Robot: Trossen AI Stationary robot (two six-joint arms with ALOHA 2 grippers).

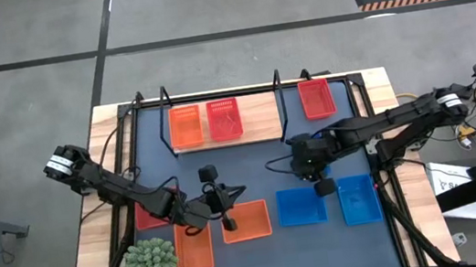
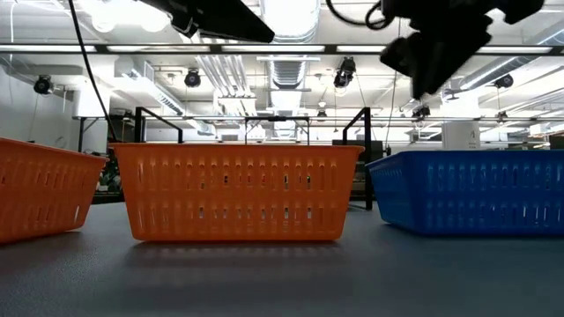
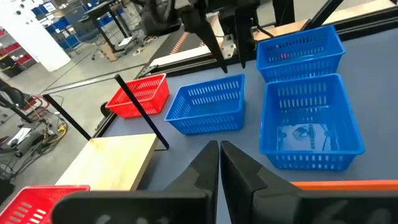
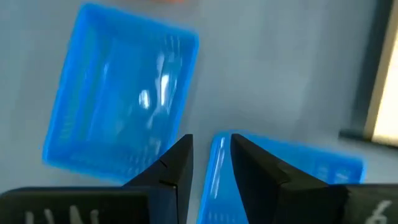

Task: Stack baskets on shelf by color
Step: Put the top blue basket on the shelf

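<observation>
Low view looks level across the dark-blue mat (image 2: pixel 282 282), where an orange basket (image 2: pixel 236 191) and a blue basket (image 2: pixel 471 191) stand below the arms, before a bright room of ceiling lights. Right claw (image 4: pixel 210 163), fingers a little apart, is above the blue baskets (image 4: pixel 280 168); left claw (image 3: pixel 219 163), nearly closed and empty, hangs over the tabletop (image 1: pixel 88 255). Beyond both, the shelf (image 1: pixel 263 116) carries orange and red baskets.

3 orange baskets (image 1: pixel 185 126), 3 red (image 1: pixel 224 119), 3 blue (image 1: pixel 301 206).
</observation>
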